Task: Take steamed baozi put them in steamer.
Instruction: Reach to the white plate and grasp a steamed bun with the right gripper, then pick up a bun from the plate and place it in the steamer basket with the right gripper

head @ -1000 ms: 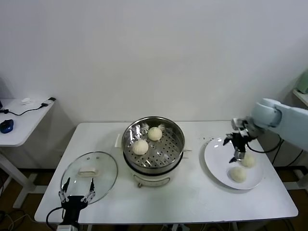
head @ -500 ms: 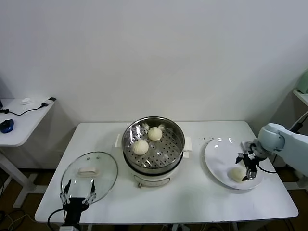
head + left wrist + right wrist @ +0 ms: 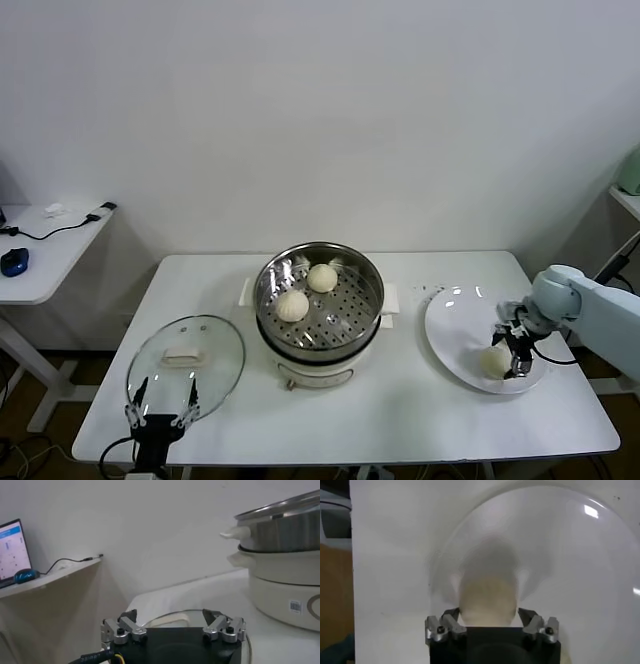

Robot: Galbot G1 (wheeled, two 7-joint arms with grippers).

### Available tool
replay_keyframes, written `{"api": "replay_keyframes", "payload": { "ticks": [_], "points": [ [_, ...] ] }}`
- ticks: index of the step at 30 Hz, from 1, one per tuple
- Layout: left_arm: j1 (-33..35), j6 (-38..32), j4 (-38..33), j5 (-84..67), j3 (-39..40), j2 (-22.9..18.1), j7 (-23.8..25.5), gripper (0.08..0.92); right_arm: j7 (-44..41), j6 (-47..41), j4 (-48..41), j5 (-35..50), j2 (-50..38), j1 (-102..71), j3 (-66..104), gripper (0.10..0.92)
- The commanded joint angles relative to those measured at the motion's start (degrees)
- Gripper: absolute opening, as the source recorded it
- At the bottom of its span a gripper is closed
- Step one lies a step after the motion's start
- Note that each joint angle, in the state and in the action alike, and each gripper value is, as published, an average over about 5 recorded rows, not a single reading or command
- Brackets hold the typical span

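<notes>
- Between the fingers of the right gripper (image 3: 513, 352), low over the white plate (image 3: 450, 318), sits one steamed baozi (image 3: 487, 600); in the right wrist view the two fingers stand on either side of the bun, close to its sides, but whether they press on it or the bun is off the plate cannot be told.
- Only this one bun can be made out on the plate in the head view; the gripper covers part of the plate, and hides a second one there.
- The plate lies at the right end of the white table (image 3: 400, 415), directly under that gripper.
- Farther from the right gripper, toward the middle of the table, stands the steamer (image 3: 319, 296), a steel pot on a white base with its perforated tray in view.
- Two baozi lie on that tray: one (image 3: 321, 277) toward the wall, one (image 3: 292, 305) nearer the front and left, apart from each other.
- Four buns are counted in all.
- Farthest from the right gripper, the one round glass lid (image 3: 186, 363) lies flat at the table's left front.
- The left gripper (image 3: 159, 407) is parked at the near edge of that lid, its fingers spread wide with nothing between them.
</notes>
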Motion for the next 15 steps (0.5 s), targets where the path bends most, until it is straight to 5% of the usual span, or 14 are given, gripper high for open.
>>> {"api": "replay_keyframes", "payload": {
  "ticks": [1, 15],
  "points": [
    [-0.07, -0.02, 0.19, 0.19, -0.08, 0.0, -0.01, 0.823, -0.49, 0.21, -1.54, -0.48, 1.36, -1.03, 1.06, 0.66],
    [0.0, -0.08, 0.33, 0.17, -0.16, 0.04, -0.02, 0.823, -2.1, 1.43, -0.79, 0.89, 0.2, 1.16, 0.46, 0.561]
  ]
}}
